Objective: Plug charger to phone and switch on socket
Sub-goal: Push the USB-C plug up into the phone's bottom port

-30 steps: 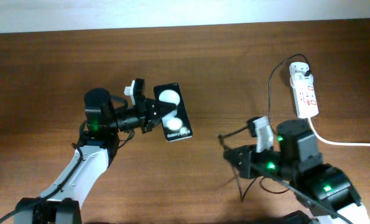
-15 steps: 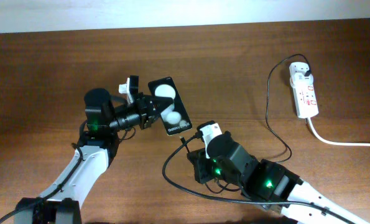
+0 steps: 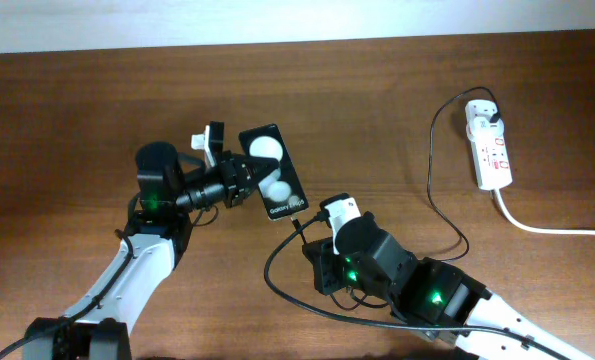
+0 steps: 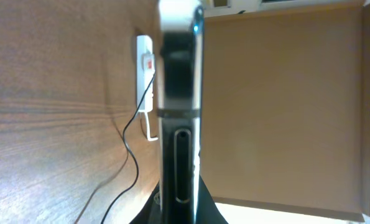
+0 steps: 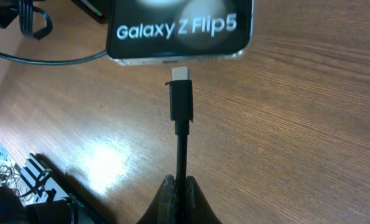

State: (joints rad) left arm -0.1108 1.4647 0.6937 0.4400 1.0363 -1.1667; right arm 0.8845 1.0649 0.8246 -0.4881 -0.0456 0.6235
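Observation:
My left gripper is shut on the black phone, holding it at its left side above the table; in the left wrist view the phone's edge stands straight up between the fingers. My right gripper is shut on the charger cable, with the plug tip pointing at the phone's lettered end, a small gap between them. The cable runs back to the white adapter in the socket at the far right.
The socket's thick white cord trails off to the right edge. Slack black cable loops on the table below the right gripper. The socket also shows in the left wrist view. A beige wall lies beyond the table's far edge.
A second ago my right gripper was at the right; it has swung left with the plug to just below the phone. The left gripper tilted the phone slightly, then held still.

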